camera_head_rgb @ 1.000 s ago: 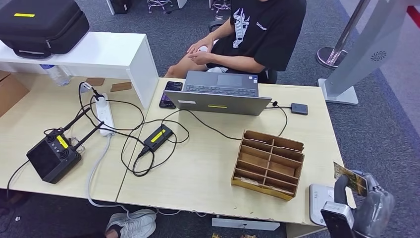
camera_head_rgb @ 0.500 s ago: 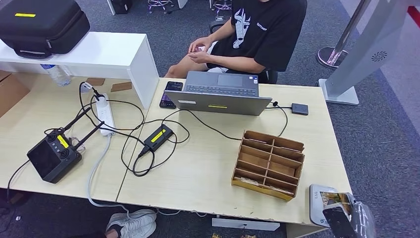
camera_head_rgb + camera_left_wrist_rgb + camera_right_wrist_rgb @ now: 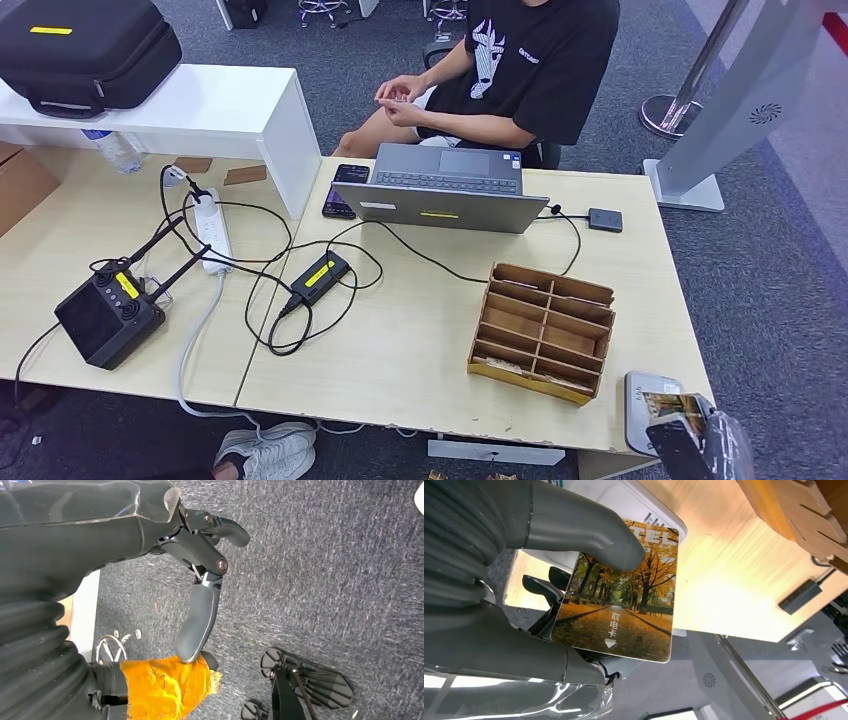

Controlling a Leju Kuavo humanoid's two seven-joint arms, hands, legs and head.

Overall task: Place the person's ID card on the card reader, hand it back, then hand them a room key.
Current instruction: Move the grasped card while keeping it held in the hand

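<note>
Right wrist view: the right hand (image 3: 574, 600) holds a card (image 3: 621, 592) over the white card reader (image 3: 599, 495).
The card is printed with an avenue of orange autumn trees, white characters and a small downward arrow; the thick grey thumb presses its face while darker fingers (image 3: 541, 587) support it from behind. In the head view the card (image 3: 672, 405) sits above the reader (image 3: 640, 400) at the near right corner of the bench (image 3: 400, 340), just right of the wooden box of compartments (image 3: 543, 330). The left hand (image 3: 200, 580) hangs over the carpet, fingers loosely spread, holding nothing. A person (image 3: 520, 65) sits at the far side behind a laptop (image 3: 445, 185).
</note>
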